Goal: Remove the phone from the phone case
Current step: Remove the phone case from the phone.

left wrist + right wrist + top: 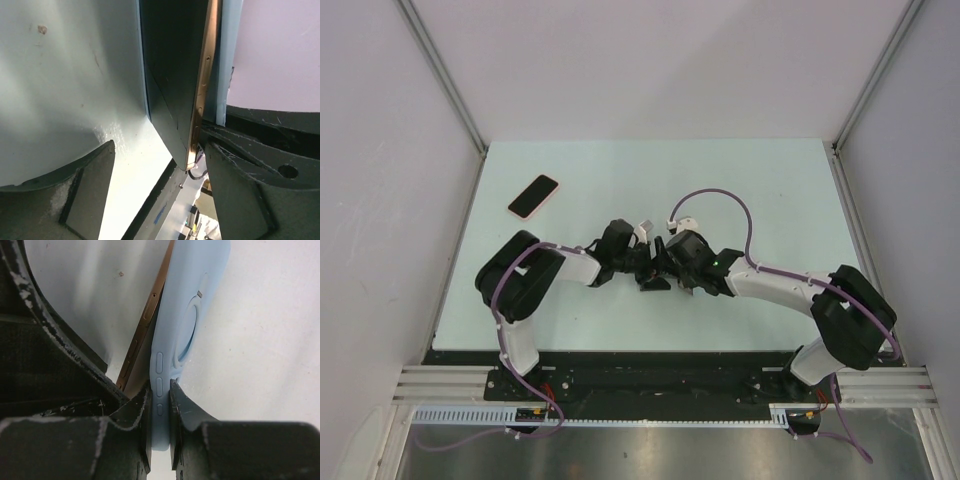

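Right jaws pinch case (192, 290), left jaws spread round phone (172, 75); overhead view hides both.

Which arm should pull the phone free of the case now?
Left. The right gripper is shut on the blue case and should just hold it. The phone, its gold edge lifted off the case, sits inside the open left gripper.

No legible text, labels, numbers or signs
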`<act>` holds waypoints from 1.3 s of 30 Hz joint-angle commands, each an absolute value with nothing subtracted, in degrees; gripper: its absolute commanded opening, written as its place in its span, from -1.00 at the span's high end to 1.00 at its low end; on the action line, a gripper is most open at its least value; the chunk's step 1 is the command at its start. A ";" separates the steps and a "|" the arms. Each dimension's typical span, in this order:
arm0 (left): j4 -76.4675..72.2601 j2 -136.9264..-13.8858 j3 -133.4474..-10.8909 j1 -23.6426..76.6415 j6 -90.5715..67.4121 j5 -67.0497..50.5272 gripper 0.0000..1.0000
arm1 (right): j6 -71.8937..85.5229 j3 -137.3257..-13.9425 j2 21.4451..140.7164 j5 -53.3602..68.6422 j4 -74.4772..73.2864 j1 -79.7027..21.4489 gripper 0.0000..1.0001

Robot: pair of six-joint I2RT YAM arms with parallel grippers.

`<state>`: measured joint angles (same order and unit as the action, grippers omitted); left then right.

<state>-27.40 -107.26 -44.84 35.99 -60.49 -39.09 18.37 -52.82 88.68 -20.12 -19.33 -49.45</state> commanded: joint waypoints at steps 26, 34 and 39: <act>-0.44 -111.35 -63.63 42.89 -45.80 -21.81 0.27 | 21.09 -48.95 79.29 -7.65 -17.31 -48.96 1.00; 15.55 -109.78 -69.60 44.82 -40.17 -5.64 0.16 | 22.50 -48.87 71.64 -10.19 -19.69 -48.17 1.00; 18.81 -110.30 -71.72 45.70 -39.37 -2.01 0.14 | 24.17 -46.94 70.48 -8.62 -16.18 -47.46 1.00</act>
<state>14.74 -107.98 -70.54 47.20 -43.92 -21.19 20.67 -45.19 75.81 -16.73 -23.75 -46.50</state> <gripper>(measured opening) 0.431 0.178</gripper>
